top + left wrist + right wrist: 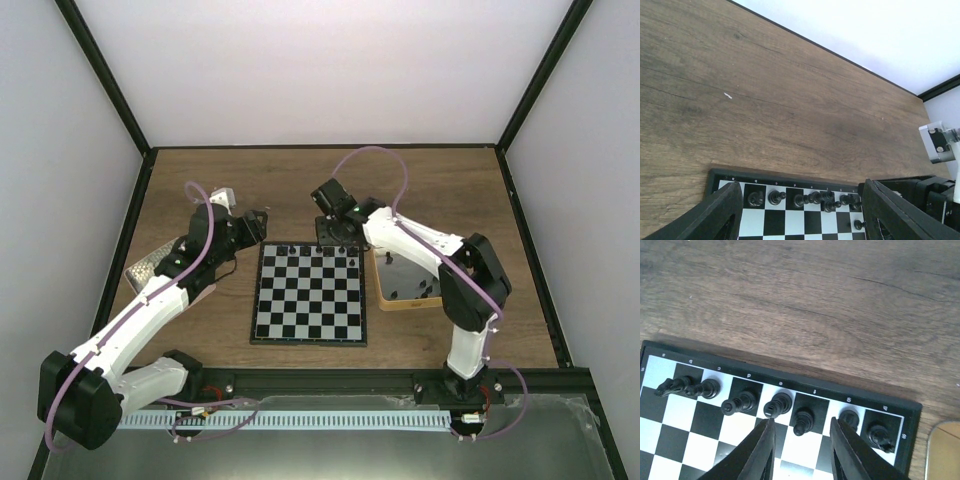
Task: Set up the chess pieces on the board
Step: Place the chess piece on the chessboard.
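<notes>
From where I stand, the board point(309, 296) lies flat on the brown wooden tabletop point(430, 185). It is a square of black and pale silver-grey checks inside a thin black rim, with small pale letters printed along the rim.

The chess pieces point(777, 404) are tiny and glossy black, each well inside its own square. All but one stand in a single line along the row farthest from the arm bases (seven show in the right wrist view, though most are too small to name with any confidence).

The right tool point(335, 238) hangs over that far row with its fingers point(762, 450) spread apart and gripping nothing. One short piece stands in the gap just ahead of the tips and touches neither finger. The other pieces in that row run out to either side of the tool, four to its left and two to its right. Beyond the tips, past the rim, there is only wood. Off to the tool's right sits the tan tin point(385, 300), just beside the board, with more small dark pieces lying inside it.

The left tool point(801, 187) is wide open and empty, held near the board's far left corner. The same row of pieces sits just ahead of it, between its two black fingers point(715, 215).
</notes>
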